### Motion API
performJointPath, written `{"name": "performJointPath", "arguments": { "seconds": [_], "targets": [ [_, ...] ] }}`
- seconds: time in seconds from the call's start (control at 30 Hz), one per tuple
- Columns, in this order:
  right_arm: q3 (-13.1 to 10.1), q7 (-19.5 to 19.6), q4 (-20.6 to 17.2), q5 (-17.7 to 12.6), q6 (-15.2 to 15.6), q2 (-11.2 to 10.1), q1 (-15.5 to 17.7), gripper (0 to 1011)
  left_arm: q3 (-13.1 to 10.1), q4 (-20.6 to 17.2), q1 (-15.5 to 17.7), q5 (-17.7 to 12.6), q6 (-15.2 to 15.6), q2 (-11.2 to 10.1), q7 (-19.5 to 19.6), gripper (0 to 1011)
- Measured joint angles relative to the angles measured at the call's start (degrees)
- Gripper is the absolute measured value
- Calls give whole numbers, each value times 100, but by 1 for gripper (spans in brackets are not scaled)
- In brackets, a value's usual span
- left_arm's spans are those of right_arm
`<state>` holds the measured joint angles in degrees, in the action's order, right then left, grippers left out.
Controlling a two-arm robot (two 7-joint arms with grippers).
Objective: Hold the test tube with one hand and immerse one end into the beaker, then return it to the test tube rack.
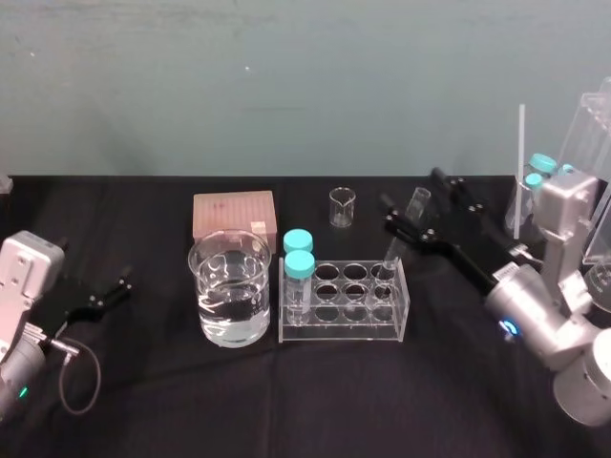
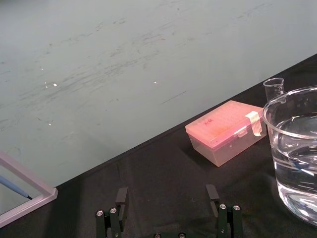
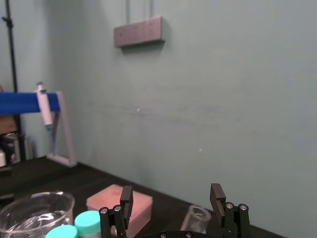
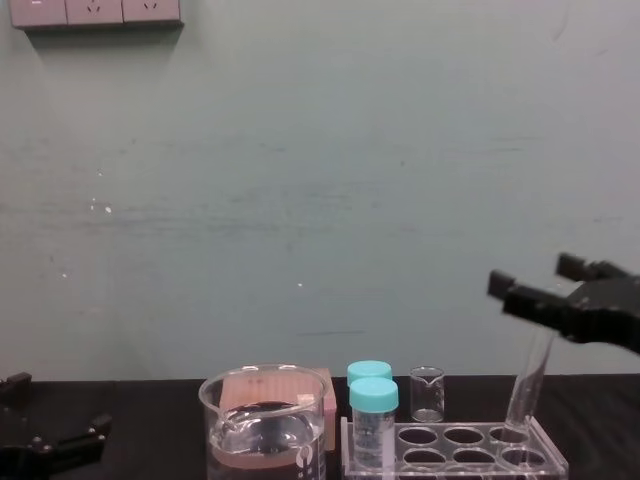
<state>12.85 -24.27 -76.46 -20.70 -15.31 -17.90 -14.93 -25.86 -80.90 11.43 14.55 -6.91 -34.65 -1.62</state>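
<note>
Tube axis: the test tube (image 1: 401,239) stands nearly upright, with its mouth tilted up towards the robot's right and its rounded end down.
Tube look: long, thin, clear glass, uncapped.
Tube place: the right-end hole in the far row of the test tube rack (image 1: 344,329), right of the beaker (image 1: 229,301) on the counter (image 1: 143,401).
Right tool (image 1: 411,190): fingers spread wide, with the tube's mouth between them, unclasped.
Left tool (image 2: 167,194): fingers apart, parked far left.

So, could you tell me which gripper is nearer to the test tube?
Right. The right gripper is open around the top of the test tube leaning in the test tube rack; the left gripper sits far beyond the beaker.
</note>
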Motion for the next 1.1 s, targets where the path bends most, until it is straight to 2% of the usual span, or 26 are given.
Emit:
{"name": "performJointPath", "arguments": {
  "seconds": [0.17, 0.27, 0.47, 0.67, 0.9, 1.1],
  "targets": [
    [-288, 292, -520, 43, -4, -83, 427, 1000, 0, 0, 0, 0, 0, 0, 0, 1000],
    [-419, 420, -693, 71, -3, -102, 596, 1000, 0, 0, 0, 0, 0, 0, 0, 1000],
    [-863, 780, -1071, 173, -13, -107, 1070, 1000, 0, 0, 0, 0, 0, 0, 0, 1000],
    [-1065, 974, -991, 315, 111, -55, 1277, 1000, 0, 0, 0, 0, 0, 0, 0, 1000],
    [-1083, 981, -633, 441, 317, 20, 1234, 1000, 0, 0, 0, 0, 0, 0, 0, 1000],
    [-1069, 967, -492, 536, 413, 67, 1144, 1000, 0, 0, 0, 0, 0, 0, 0, 1000]
  ]
}}
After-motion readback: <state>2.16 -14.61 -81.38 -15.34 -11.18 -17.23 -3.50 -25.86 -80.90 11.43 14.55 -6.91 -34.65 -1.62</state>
